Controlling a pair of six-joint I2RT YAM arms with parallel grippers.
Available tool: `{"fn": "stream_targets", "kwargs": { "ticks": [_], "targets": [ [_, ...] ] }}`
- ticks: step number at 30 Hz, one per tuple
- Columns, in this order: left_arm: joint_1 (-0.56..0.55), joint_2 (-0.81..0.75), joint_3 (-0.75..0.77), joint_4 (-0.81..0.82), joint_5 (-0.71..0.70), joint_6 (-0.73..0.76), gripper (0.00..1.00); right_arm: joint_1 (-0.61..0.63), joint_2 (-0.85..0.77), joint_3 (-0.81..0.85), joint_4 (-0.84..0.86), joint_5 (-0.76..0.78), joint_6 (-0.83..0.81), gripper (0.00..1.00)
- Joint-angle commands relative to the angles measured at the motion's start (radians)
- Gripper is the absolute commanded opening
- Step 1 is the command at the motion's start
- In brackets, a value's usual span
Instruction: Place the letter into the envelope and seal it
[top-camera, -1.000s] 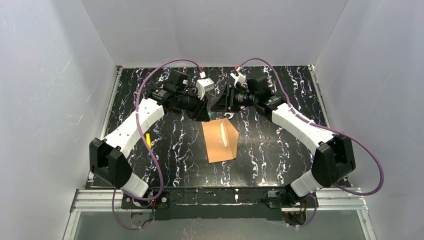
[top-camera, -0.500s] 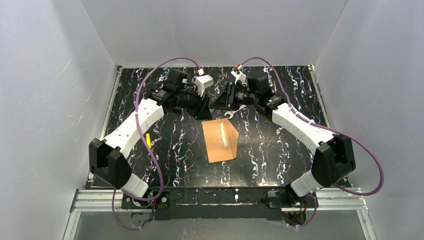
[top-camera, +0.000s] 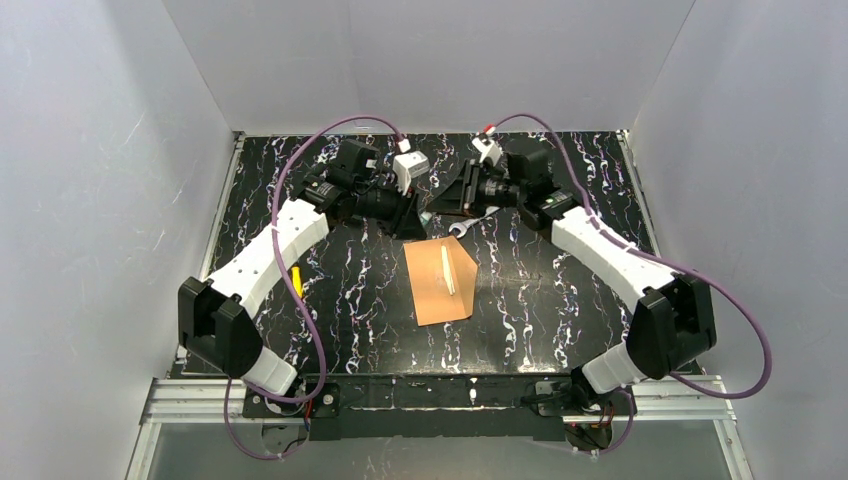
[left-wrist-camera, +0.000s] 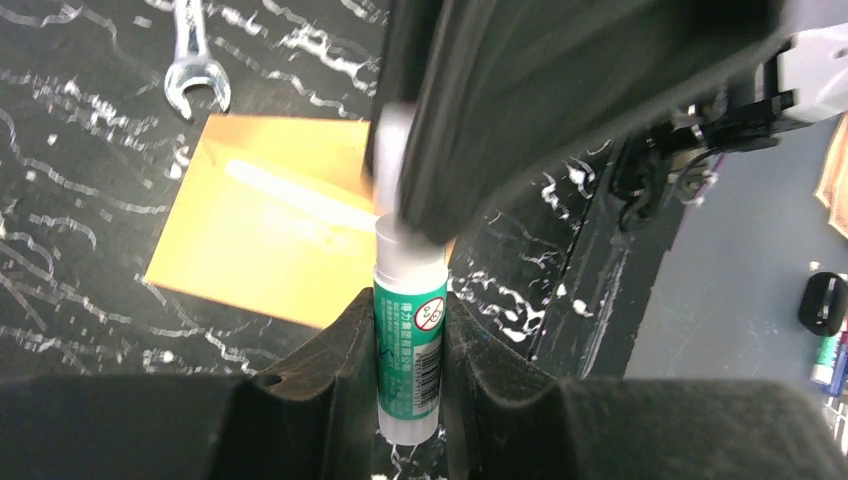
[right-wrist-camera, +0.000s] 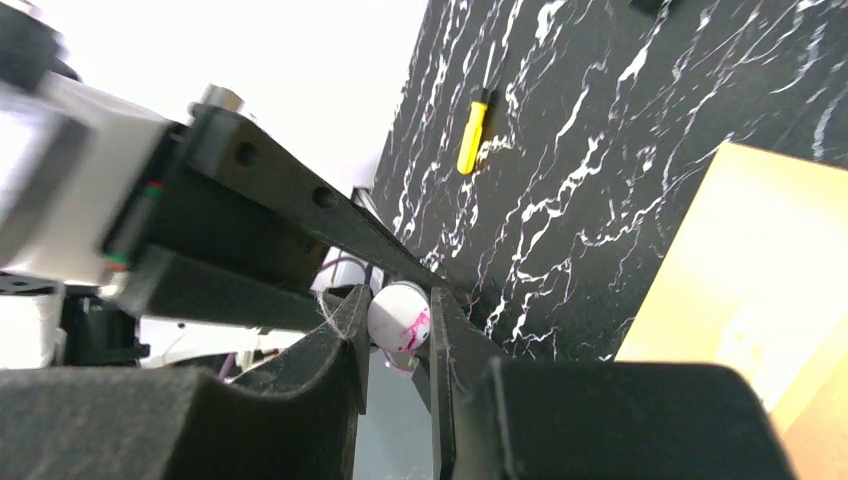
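While left gripper (left-wrist-camera: 410, 330) clamps glue stick (left-wrist-camera: 410, 365) and right gripper (right-wrist-camera: 400, 335) pinches its white cap (right-wrist-camera: 398, 315), we should pull straight along stick axis, without sideways bend. We see envelope (top-camera: 440, 280) flat near worktop (top-camera: 350, 290) centre; letter's white edge visible, the rest inside.

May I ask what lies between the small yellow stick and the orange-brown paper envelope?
Only bare black marbled tabletop separates stick from envelope, per the right wrist view.

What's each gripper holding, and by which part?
Left gripper: green-and-white glue stick, around its labelled barrel. Right gripper: small white pink-marked rounded piece, by its sides.
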Motion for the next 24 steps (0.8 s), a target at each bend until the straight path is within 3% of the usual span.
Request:
{"fn": "stream_targets", "kwargs": {
  "ticks": [1,5,8,9,11,16,24],
  "targets": [
    [0.023,-0.053,-0.055,-0.061,-0.003,0.028,0.00,-0.125,-0.098,-0.014,0.130,-0.061,0.087,0.01],
    [0.029,-0.058,-0.085,-0.062,0.021,0.025,0.00,-0.207,-0.114,-0.025,0.186,-0.110,0.155,0.01],
    [0.030,-0.058,-0.081,-0.049,0.030,-0.002,0.00,-0.213,-0.097,0.033,-0.029,-0.031,-0.040,0.01],
    [0.030,-0.058,-0.077,-0.019,0.033,-0.049,0.00,-0.212,-0.073,0.063,-0.298,0.181,-0.273,0.01],
    [0.030,-0.063,-0.078,0.026,0.041,-0.106,0.00,-0.208,-0.057,0.031,-0.407,0.400,-0.410,0.01],
    [0.030,-0.105,-0.121,0.192,0.024,-0.260,0.00,-0.204,0.000,-0.142,-0.353,0.768,-0.499,0.01],
    [0.030,-0.109,-0.166,0.344,0.060,-0.407,0.00,-0.177,0.089,-0.271,-0.174,0.844,-0.512,0.06]
  ]
}}
